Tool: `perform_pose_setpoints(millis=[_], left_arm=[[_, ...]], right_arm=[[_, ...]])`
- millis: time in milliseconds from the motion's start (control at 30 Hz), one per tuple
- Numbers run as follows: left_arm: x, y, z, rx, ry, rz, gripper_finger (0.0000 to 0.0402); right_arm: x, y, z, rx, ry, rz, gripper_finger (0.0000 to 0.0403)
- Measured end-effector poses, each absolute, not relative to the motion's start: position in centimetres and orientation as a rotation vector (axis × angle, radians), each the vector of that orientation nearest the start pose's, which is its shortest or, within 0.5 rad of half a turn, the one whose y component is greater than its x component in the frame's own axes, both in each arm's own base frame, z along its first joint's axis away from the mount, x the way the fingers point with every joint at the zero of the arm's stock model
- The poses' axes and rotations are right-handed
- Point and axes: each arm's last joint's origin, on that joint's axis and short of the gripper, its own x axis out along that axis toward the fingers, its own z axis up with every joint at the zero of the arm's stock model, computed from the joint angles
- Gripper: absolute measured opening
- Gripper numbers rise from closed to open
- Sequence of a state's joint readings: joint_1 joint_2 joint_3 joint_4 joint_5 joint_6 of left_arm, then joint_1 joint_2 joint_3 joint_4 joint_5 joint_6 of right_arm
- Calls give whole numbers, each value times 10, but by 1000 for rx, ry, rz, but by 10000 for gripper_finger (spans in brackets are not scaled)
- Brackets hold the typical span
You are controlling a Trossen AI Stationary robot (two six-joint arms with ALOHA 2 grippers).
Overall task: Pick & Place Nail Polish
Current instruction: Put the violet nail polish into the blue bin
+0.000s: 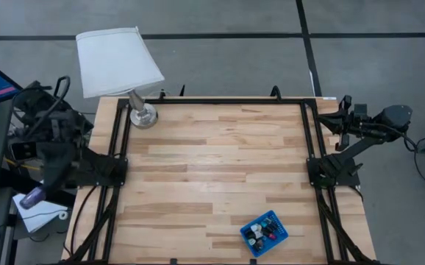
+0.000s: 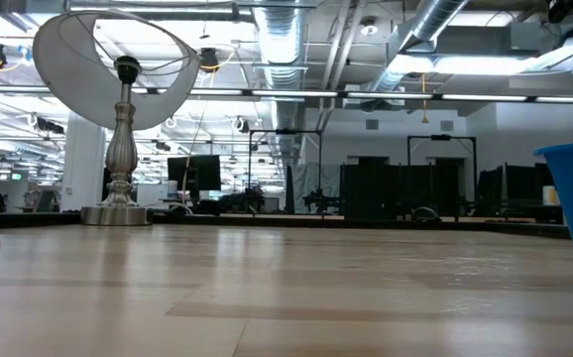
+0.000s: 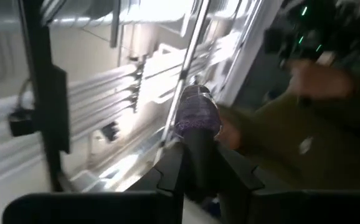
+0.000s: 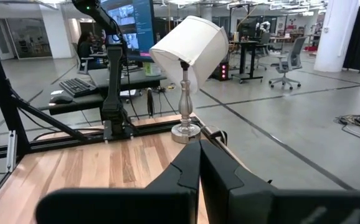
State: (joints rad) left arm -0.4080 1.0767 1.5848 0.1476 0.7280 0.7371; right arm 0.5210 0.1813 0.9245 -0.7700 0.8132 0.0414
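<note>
Purple nail polish bottle (image 3: 197,115) in left gripper (image 3: 200,163)

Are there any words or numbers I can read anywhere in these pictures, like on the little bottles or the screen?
None can be read.
Glittery purple nail polish bottle in the left gripper: no label shows.
Small bottles in the blue square tray: too small to read.
Computer screen behind the white-shaded lamp: its writing is too small to read.
</note>
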Motion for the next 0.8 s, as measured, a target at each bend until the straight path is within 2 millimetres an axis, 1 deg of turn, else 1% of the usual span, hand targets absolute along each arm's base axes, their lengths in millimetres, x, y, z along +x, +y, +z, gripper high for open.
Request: perform_pose_setpoints(millis=[100,200,267,300,367,433,500,667,800], left_arm=[[132,-79,561,673,-1016,-872,53],[136,-81,556,660,-952,-903,53],[138,-81,555,654,-930,-890,53],[138,-80,555,649,-920,-858,53],[141,-78,556,628,-875,-737,53],[147,-73,557,603,-802,-560,53],[157,-66,556,582,-719,-374,53],[193,-43,547,544,-502,38,53],[222,-16,535,463,-342,356,53]], right_arm=[[0,-24,359,24,15,-293,0],[0,-24,359,25,15,-293,0],[0,-24,359,25,14,-293,0],[0,-24,359,27,12,-293,0],[0,-25,360,36,0,-311,0],[-1,-26,362,44,-17,-357,0],[-1,-27,364,13,-26,-383,0],[3,-26,373,-77,-46,-457,2],[9,-24,382,-116,-56,-555,23]])
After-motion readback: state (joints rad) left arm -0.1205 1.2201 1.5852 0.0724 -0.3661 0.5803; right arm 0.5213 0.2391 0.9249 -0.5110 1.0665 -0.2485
